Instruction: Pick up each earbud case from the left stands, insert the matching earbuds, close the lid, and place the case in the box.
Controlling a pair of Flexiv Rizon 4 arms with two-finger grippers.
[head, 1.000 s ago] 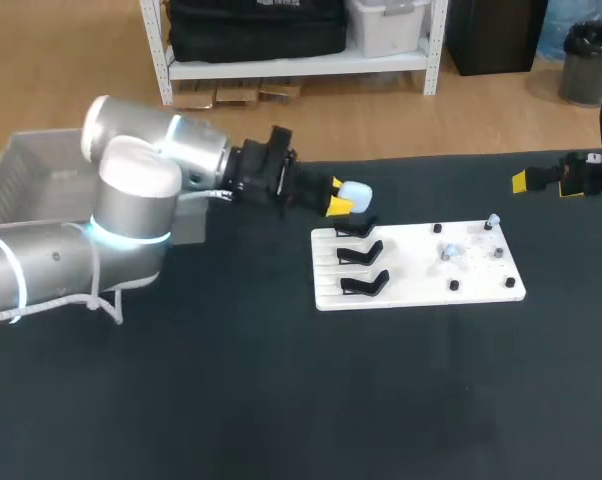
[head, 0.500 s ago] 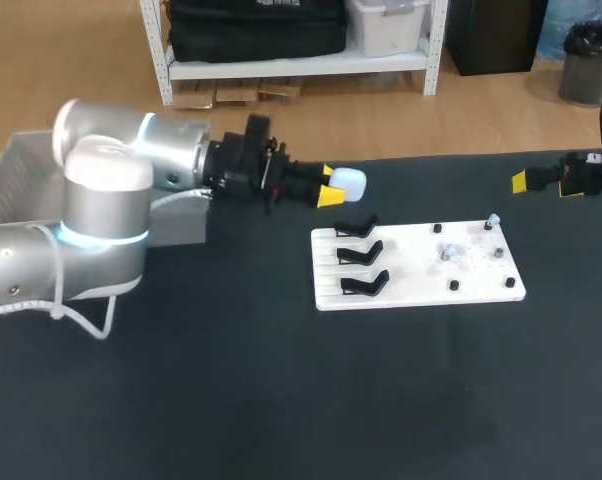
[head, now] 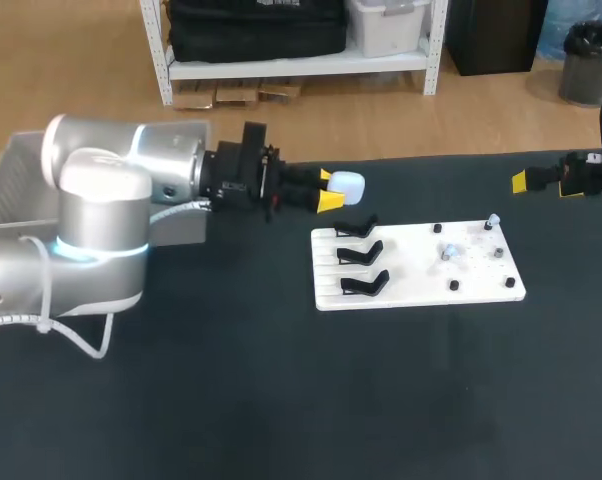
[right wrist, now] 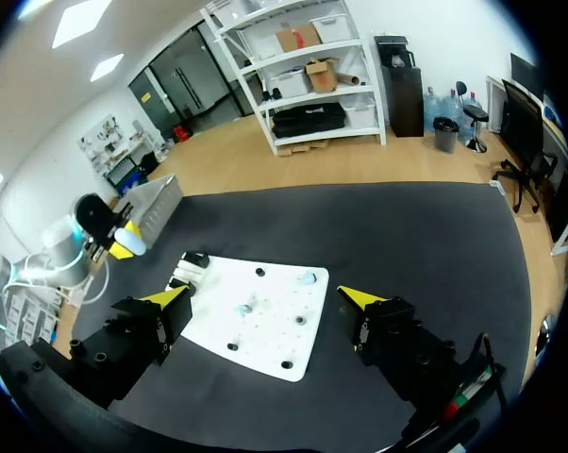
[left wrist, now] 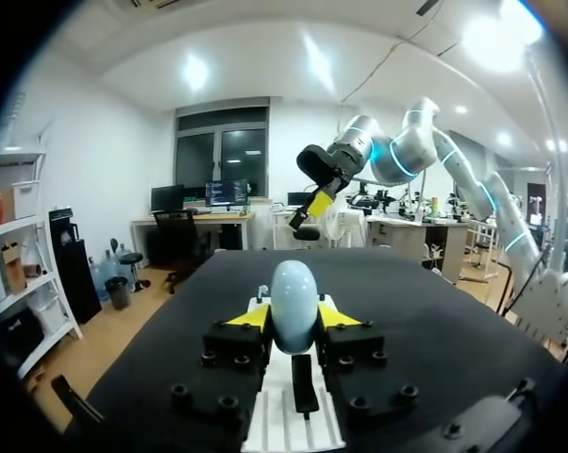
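My left gripper (head: 328,190) is shut on a pale blue earbud case (head: 348,185), held in the air just behind the white board (head: 421,280). In the left wrist view the case (left wrist: 293,304) stands between the yellow tips of that gripper (left wrist: 293,319), above the board (left wrist: 292,429). Three black stands (head: 361,254) line the board's left side with nothing on them. Small pale earbuds (head: 449,250) sit among the black pegs on its right side. My right gripper (head: 537,179) hangs open at the table's far right, away from the board (right wrist: 256,321).
A grey box (head: 16,175) stands off the table's back left corner, behind my left arm; it also shows in the right wrist view as a grey box (right wrist: 154,196). Dark table surface spreads in front of the board and to its right.
My left arm has drawn back to the left and slightly up, carrying the case off the top stand. The right arm has not moved.
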